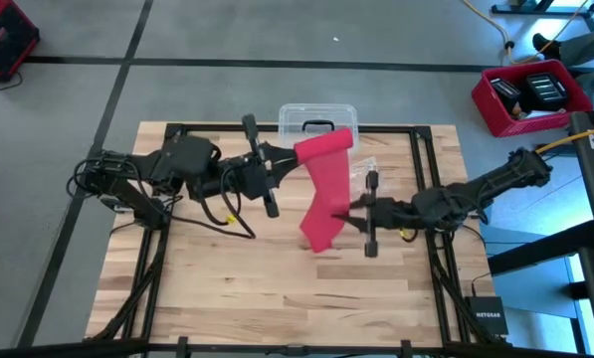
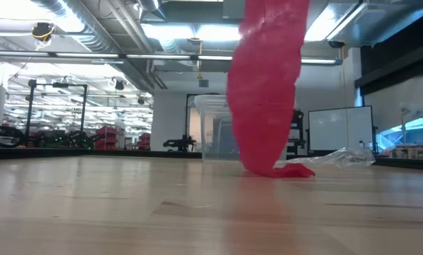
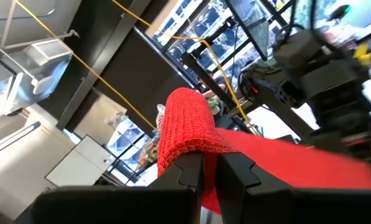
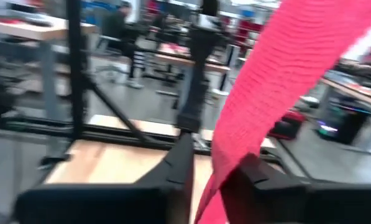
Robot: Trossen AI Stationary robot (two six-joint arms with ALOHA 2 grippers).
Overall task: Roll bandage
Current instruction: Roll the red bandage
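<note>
The bandage (image 1: 324, 189) is a bright red strip hanging from high up. Its lower end (image 2: 290, 170) lies on the table. My left gripper (image 1: 295, 157) is shut on the strip's upper end, which sticks out from the fingertips as a thick red roll (image 3: 184, 121). My right gripper (image 1: 344, 212) comes from the table's right at the strip's lower part. Its fingers stand a little apart, and the strip (image 4: 266, 81) runs between them. My left gripper pinches the bandage's rolled-up upper end (image 3: 207, 163) between its two fingers. The fingers come level from the table's left. The strip hangs slack below them, its lower end on the table. My right gripper has the strip (image 4: 215, 180) between its parted fingers; whether they touch it, I cannot tell.
A clear plastic box with a dark handle (image 1: 318, 119) stands at the table's far edge, behind the bandage. A crinkled clear wrapper (image 1: 362, 171) lies to the strip's right. A red bin (image 1: 530, 94) stands off the table at the far right. The near half of the table is bare wood.
</note>
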